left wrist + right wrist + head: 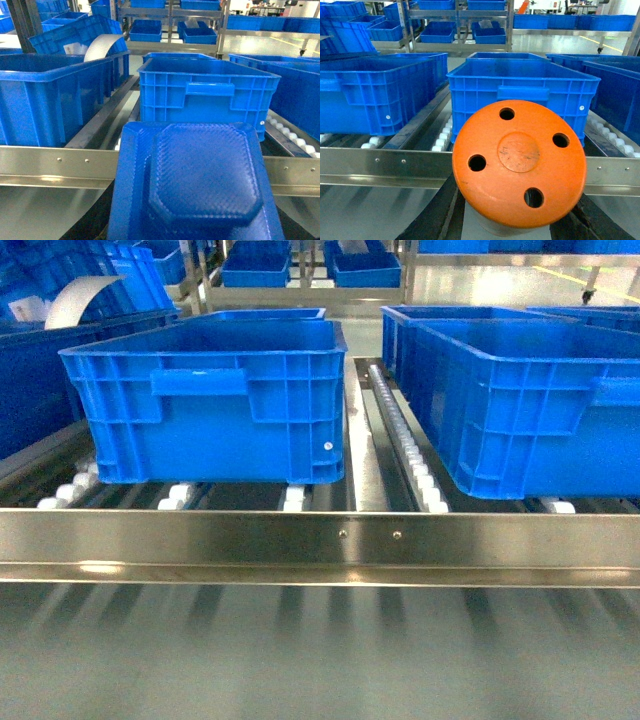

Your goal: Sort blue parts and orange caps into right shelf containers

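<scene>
A blue part [200, 180], a flat moulded piece with a raised octagonal textured panel, fills the bottom of the left wrist view. It is carried by my left gripper, whose jaws are hidden under it. In my right gripper [519, 202] sits an orange cap [519, 160], round with several holes, with the black fingers [427, 215] closed on either side of it. Both pieces hang just before the steel front rail [320, 540]. Behind the rail two blue shelf containers stand on the rollers, one on the left [215, 400] and one on the right [530, 400]. Neither gripper shows in the head view.
White roller tracks [405, 450] and a metal divider run between the two crates. A further blue crate [45, 95] stands on the left lane with a curved white sheet [102, 47] behind it. More racks of blue crates [455, 30] stand in the background.
</scene>
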Motion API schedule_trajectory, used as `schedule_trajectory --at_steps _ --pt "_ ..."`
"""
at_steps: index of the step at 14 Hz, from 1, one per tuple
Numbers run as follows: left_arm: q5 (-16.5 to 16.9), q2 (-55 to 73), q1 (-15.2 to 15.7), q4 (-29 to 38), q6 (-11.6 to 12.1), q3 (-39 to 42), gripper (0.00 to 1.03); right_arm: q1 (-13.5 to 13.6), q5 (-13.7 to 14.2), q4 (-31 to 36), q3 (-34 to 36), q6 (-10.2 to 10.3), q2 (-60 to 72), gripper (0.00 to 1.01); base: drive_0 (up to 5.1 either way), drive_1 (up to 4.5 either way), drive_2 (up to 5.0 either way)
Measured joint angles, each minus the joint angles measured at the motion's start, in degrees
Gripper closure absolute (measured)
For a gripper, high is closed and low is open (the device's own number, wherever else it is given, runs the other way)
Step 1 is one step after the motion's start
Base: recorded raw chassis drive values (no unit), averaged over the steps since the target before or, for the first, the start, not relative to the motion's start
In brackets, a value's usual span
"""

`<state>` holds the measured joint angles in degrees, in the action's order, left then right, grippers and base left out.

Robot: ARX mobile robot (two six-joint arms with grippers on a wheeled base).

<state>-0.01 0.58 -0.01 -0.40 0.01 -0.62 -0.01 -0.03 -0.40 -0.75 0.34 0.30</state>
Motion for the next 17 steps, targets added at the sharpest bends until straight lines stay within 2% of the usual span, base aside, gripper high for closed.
schedule_trajectory --at_steps 2,17 --pt "0.0 0.0 0.0 0.0 0.0 0.0 0.60 0.0 0.0 0.2 0.0 0.0 0.0 0.60 -4.9 2.47 2.5" --pt "0.0 0.0 0.0 0.0 0.0 0.0 0.60 0.0 0.0 0.1 0.0 0.0 0.0 0.60 0.0 4.09 -4.0"
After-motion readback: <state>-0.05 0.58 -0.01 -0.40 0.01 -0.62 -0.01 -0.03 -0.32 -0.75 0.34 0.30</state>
